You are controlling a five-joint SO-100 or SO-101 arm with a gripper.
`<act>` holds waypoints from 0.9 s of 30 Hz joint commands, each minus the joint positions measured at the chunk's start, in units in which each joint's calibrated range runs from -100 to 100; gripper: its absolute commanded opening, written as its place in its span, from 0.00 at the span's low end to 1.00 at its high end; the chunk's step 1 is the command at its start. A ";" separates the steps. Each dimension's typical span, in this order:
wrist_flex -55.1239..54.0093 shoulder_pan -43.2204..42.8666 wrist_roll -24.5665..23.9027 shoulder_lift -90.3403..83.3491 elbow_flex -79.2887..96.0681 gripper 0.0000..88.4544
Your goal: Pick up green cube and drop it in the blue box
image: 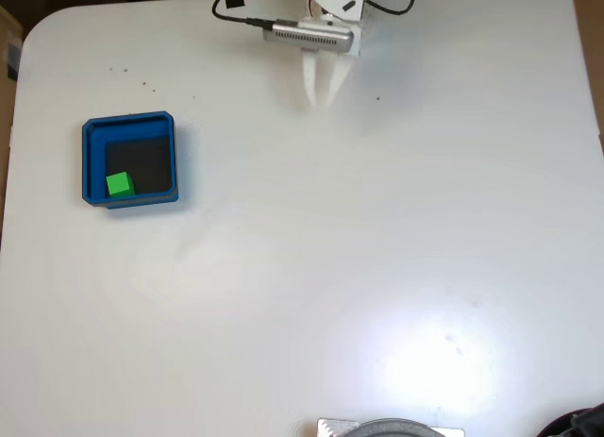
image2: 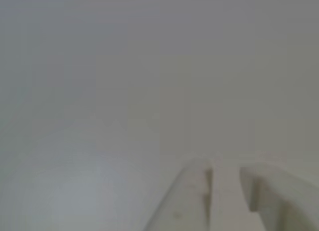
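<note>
The green cube (image: 119, 184) lies inside the blue box (image: 129, 126), well apart from the gripper (image: 321, 103), whose jaws stand slightly apart, empty

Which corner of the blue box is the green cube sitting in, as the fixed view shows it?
The lower-left corner: the green cube lies on the blue box's dark floor, near its left and bottom walls.

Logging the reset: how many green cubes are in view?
1. The green cube sits inside the blue box, at its lower left corner in the fixed view.
</note>
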 commanded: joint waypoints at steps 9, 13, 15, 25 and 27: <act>-1.01 -15.99 -0.10 -1.09 -0.30 0.02; -1.01 -17.97 -0.10 -1.00 -0.30 0.02; -1.01 -17.90 -0.10 -1.00 -0.30 0.02; -1.01 -17.82 -0.10 -1.00 -0.30 0.02; -1.01 -17.82 -0.10 -1.00 -0.30 0.02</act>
